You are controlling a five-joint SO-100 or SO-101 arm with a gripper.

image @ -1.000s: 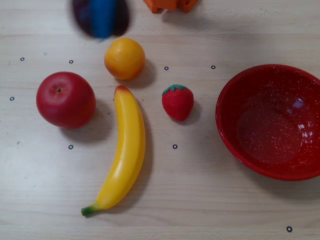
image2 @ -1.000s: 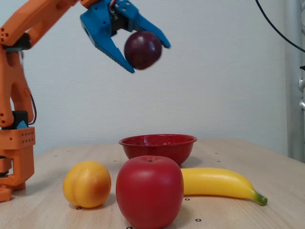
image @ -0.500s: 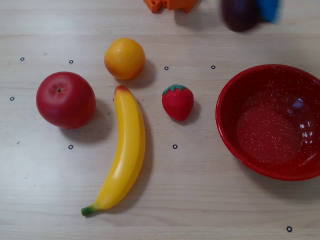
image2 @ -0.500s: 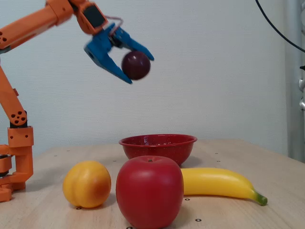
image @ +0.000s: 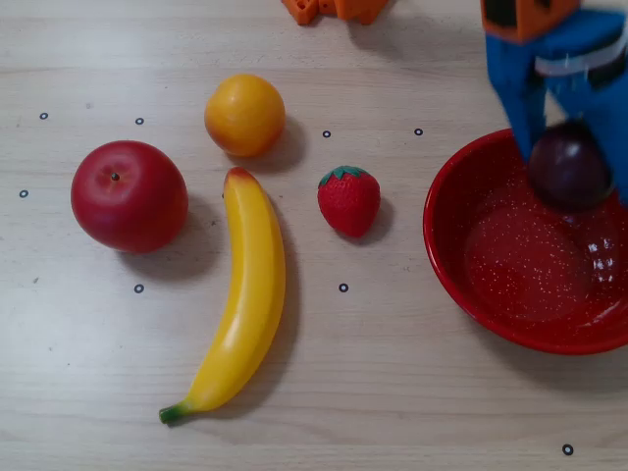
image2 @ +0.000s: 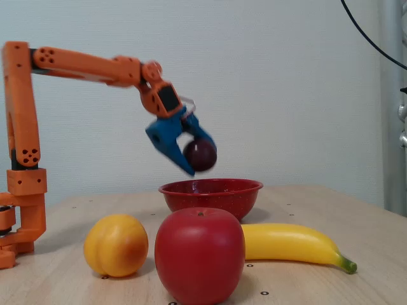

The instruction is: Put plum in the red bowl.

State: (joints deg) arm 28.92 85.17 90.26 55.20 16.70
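Apple (image2: 199, 255) up front near bench's front edge; behind it, gripper (image2: 198, 157) clamped on plum (image2: 201, 154), held clear above red bowl (image2: 210, 196).

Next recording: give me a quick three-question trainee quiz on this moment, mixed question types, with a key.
1. True or false: the plum already rests inside the red bowl.
2. What does the gripper hold?
3. In the overhead view, which fruit lies nearest the bowl: A apple, B strawberry, C orange?

Key: 1 false, it is held in the air above the bowl; 2 the plum; 3 B.
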